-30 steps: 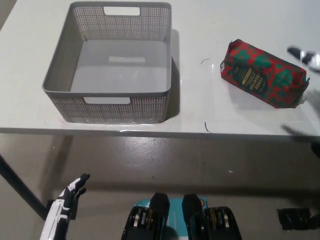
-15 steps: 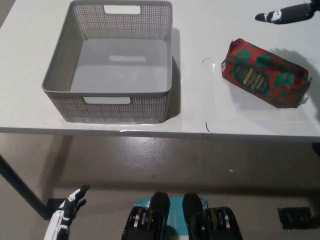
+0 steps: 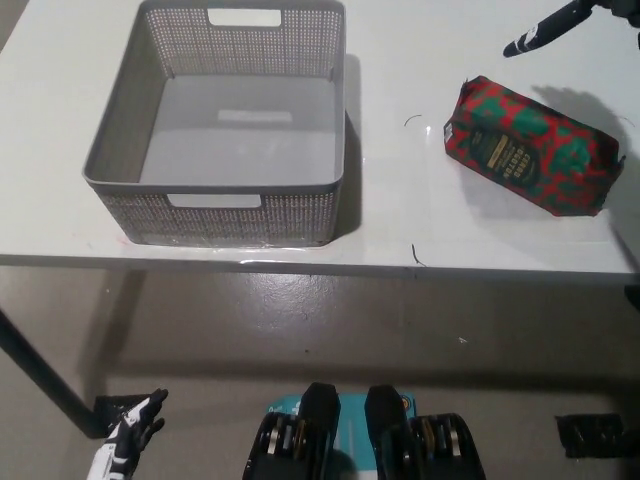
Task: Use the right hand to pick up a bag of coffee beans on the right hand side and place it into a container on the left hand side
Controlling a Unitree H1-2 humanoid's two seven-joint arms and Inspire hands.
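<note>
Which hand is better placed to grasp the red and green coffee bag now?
The right. The black right hand hovers above the table just behind the red and green foil coffee bag, while the white left hand hangs low, below the table edge.

A single head-mounted view looks steeply down from above and in front of the white rectangular table (image 3: 420, 215), near enough that its front edge crosses the picture below the middle. The grey perforated plastic basket (image 3: 130, 120) sits upper left, the red-and-green foil bag (image 3: 527, 146) upper right. Below the edge lies the grey glossy floor (image 3: 300, 320). No second view shares the scene.
</note>
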